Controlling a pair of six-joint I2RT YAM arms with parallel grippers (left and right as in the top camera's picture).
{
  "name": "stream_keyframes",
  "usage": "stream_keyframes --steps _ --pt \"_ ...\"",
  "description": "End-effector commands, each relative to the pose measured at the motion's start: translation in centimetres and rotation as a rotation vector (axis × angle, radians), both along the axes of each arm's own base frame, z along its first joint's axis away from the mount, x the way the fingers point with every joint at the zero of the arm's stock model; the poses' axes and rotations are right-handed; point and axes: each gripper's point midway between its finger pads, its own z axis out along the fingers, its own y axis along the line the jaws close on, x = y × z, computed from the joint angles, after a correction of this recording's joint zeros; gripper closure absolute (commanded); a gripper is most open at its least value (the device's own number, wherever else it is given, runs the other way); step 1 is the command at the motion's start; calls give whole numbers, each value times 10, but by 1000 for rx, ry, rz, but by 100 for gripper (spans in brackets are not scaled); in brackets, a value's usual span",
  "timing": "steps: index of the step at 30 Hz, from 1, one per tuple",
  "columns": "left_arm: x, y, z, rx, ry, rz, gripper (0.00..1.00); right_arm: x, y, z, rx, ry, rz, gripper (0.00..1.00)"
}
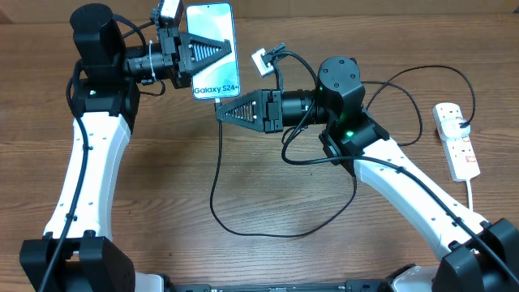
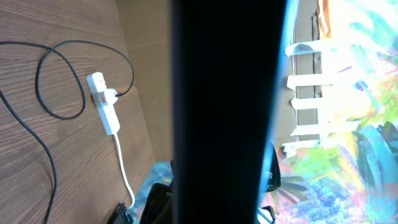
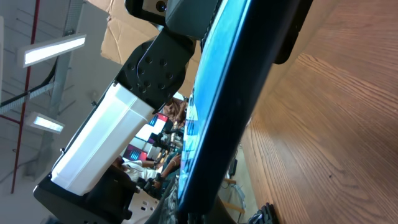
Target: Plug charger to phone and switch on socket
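Note:
The phone [image 1: 212, 32], light blue screen with "Galaxy S24+" on it, is held up above the table at the back centre. My left gripper [image 1: 231, 49] is shut on it from the left. In the left wrist view the phone [image 2: 224, 112] is a dark bar that hides the jaws. My right gripper [image 1: 220, 109] is shut at the phone's lower end, where the charger [image 1: 213, 186] rises to meet it; the connector tip itself is hidden. The right wrist view has the phone [image 3: 230, 93] edge-on and very close. At the far right lies the white socket [image 1: 456, 139].
The charger's black cable loops across the middle of the table and back to its plug [image 1: 462, 124] in the socket [image 2: 104, 106]. A white cord [image 1: 474, 195] runs from the socket toward the front right edge. Both arms cross the table's back half.

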Motion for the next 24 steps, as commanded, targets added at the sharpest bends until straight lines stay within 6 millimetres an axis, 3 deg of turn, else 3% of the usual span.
stream_keyframes --steps 1,24 --pt "-8 -3 10 -2 -43 -35 96 1 0 2 0 0 -5 96" --pt "-9 -3 10 -2 -47 -38 96 6 -3 0 -5 17 -22 96"
